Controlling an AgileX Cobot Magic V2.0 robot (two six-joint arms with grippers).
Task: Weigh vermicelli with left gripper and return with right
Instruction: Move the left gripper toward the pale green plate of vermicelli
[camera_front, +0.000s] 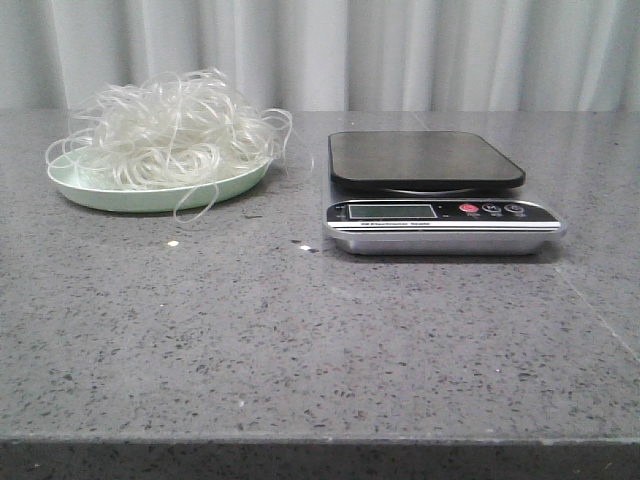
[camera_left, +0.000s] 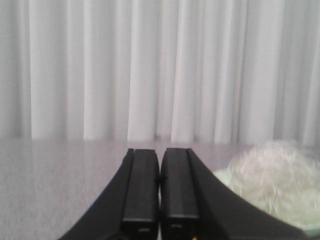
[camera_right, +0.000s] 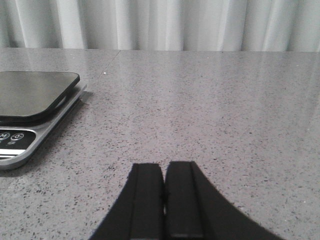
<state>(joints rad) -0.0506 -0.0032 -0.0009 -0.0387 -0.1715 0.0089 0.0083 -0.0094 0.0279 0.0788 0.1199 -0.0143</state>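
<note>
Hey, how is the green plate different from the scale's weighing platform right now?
The pale green plate is round and light-coloured, while the scale's platform is a dark rounded square. The plate is loaded, heaped with the vermicelli, some strands looping over its rim; the platform is bare. The plate rests directly on the table, whereas the platform sits raised on the silver scale. Both lie flat and level, side by side.

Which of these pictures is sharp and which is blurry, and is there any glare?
Front view: sharp, the vermicelli strands distinct, soft sheen on the scale platform. Left wrist view: soft, the vermicelli a fuzzy white mass, the left gripper clearer. Right wrist view: table speckles crisp, pale glare toward the curtain.
</note>
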